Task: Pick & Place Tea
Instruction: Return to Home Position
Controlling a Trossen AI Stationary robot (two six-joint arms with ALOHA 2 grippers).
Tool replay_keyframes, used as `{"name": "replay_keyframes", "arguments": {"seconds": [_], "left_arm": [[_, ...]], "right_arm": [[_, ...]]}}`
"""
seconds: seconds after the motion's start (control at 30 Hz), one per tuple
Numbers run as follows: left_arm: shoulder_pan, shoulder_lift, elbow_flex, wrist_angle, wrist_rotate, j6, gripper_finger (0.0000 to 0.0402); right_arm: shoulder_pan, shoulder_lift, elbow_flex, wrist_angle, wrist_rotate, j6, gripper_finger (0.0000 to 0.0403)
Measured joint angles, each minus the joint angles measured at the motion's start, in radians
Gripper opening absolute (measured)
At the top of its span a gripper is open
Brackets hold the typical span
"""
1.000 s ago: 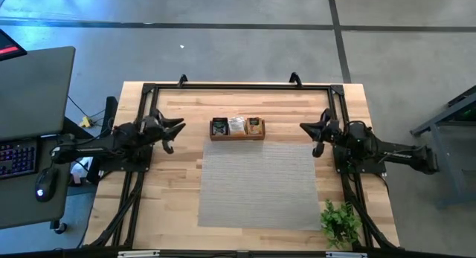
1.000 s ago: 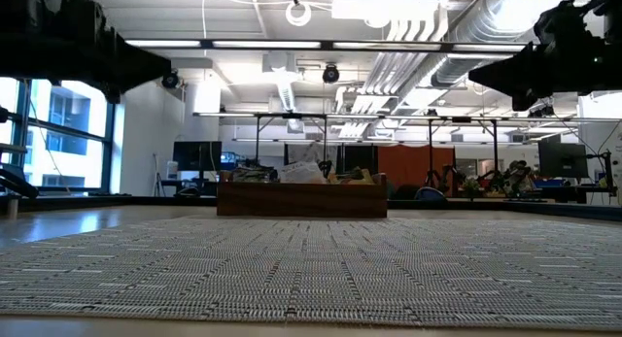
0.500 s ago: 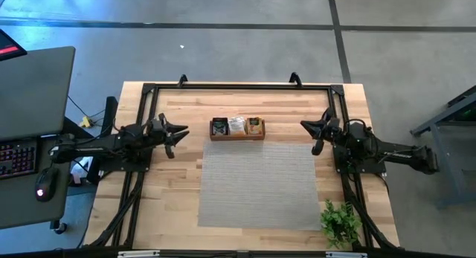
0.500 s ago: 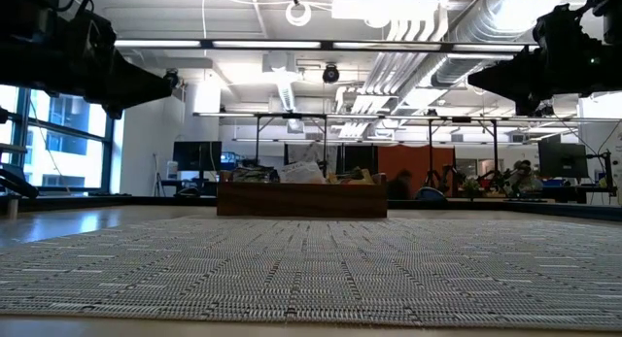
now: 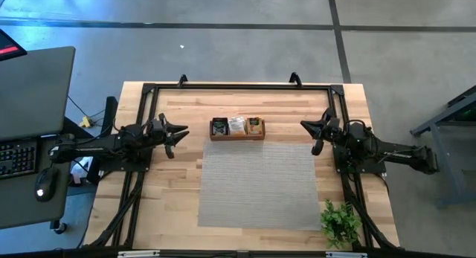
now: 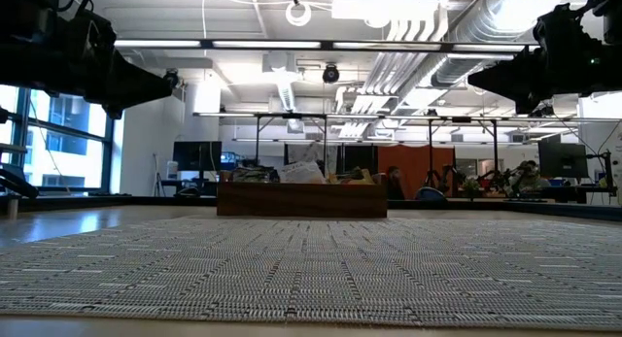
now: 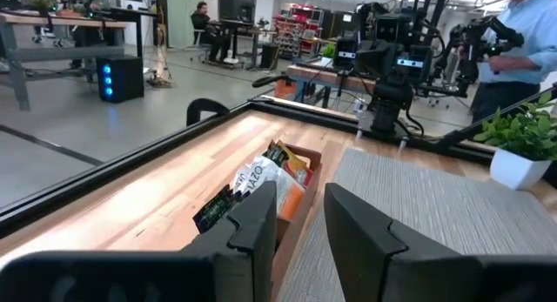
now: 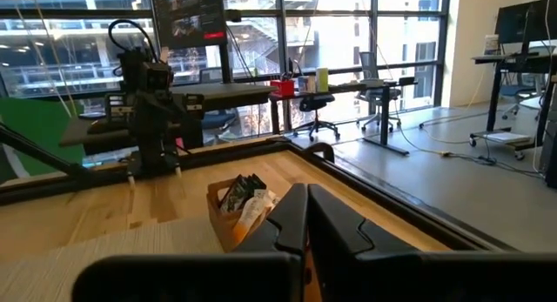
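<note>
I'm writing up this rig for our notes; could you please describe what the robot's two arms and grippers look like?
The left arm and right arm are alike: black, slim, built of jointed links. The left gripper and right gripper also match, each with two dark, matte, angular fingers with flat inner faces. I can see no markings on them, but black cables loop along both arms.

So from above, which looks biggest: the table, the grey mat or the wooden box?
Largest to smallest in the high view:
1. table
2. grey mat
3. wooden box, by far the smallest
</note>
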Motion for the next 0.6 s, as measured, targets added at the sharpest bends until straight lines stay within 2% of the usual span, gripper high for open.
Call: {"name": "replay_keyframes", "arguments": {"seconds": [0.6], "left_arm": [[0.0, 0.0, 0.0, 0.001, -0.001, 0.0, 0.0098]], "right_arm": [[0.0, 0.0, 0.0, 0.0, 0.0, 0.002, 0.001]]}}
